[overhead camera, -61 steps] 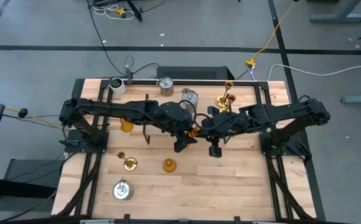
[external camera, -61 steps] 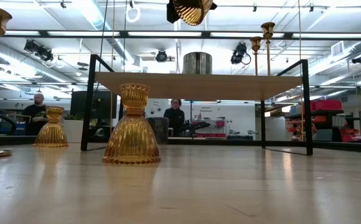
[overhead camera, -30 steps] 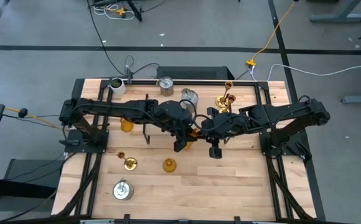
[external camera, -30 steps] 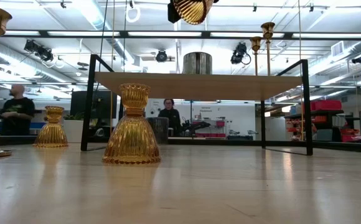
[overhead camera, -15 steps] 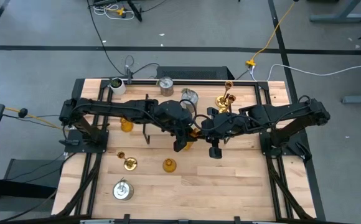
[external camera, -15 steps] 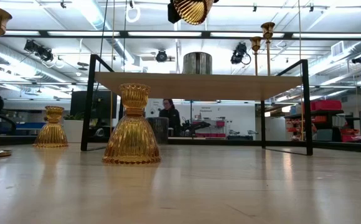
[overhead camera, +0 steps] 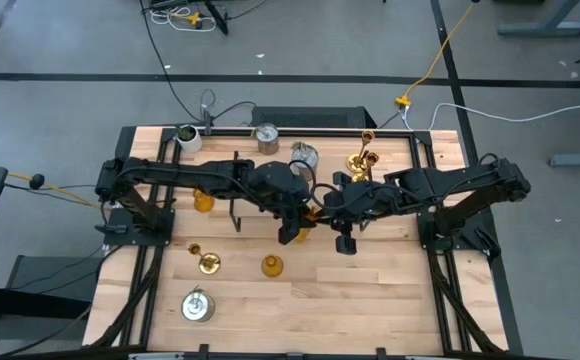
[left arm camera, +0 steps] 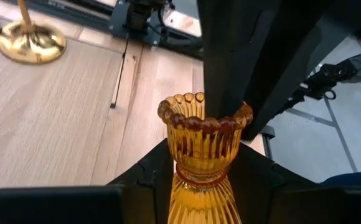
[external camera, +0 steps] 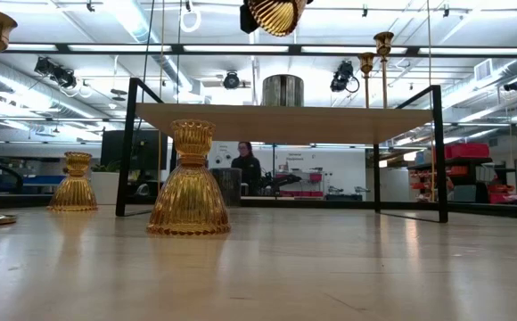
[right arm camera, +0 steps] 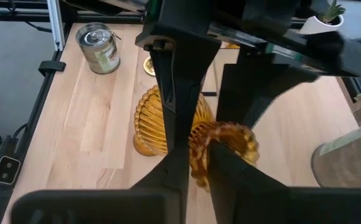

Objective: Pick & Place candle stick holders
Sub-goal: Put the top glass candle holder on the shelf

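Amber candle stick holder (left arm camera: 202,143), in transfer between the two arms, raised above the wooden rack (external camera: 281,122) and clear of its top. Left gripper (left arm camera: 202,182): fingers clamped on the narrow neck just under the cup, one on each side. Right gripper (right arm camera: 196,149): fingers nearly together, straddling the scalloped rim wall, one inside the cup and one outside. The step appears to be a handover. To do it well, one grip should stay firm until the other has fully let go, and the parting arm should draw straight off the rim so the glass is not twisted.
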You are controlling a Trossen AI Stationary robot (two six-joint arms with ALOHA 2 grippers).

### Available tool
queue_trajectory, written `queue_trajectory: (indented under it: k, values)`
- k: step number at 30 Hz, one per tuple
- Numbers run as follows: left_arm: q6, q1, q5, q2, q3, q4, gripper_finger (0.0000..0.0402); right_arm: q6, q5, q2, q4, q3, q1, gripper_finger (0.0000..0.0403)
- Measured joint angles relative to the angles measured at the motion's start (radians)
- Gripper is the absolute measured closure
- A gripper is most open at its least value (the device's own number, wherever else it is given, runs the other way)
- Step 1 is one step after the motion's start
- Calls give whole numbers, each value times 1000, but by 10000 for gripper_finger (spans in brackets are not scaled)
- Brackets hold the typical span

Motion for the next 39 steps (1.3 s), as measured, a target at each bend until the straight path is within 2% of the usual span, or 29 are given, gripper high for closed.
queue_trajectory:
  k: [13, 19, 33, 39]
  values:
    - [-3, -1, 13, 0, 0, 0, 269, 17, -7, -7, 26, 0, 0, 249]
    - [-1, -1, 18, -17, 0, -3, 269, 17, -4, -52, 42, 0, 0, 214]
    - [56, -1, -122, -141, 0, -71, 269, 26, -4, -109, 121, 0, 0, 216]
    - [106, -1, -257, -199, 0, -141, 269, 24, -4, -109, 124, 0, 0, 224]
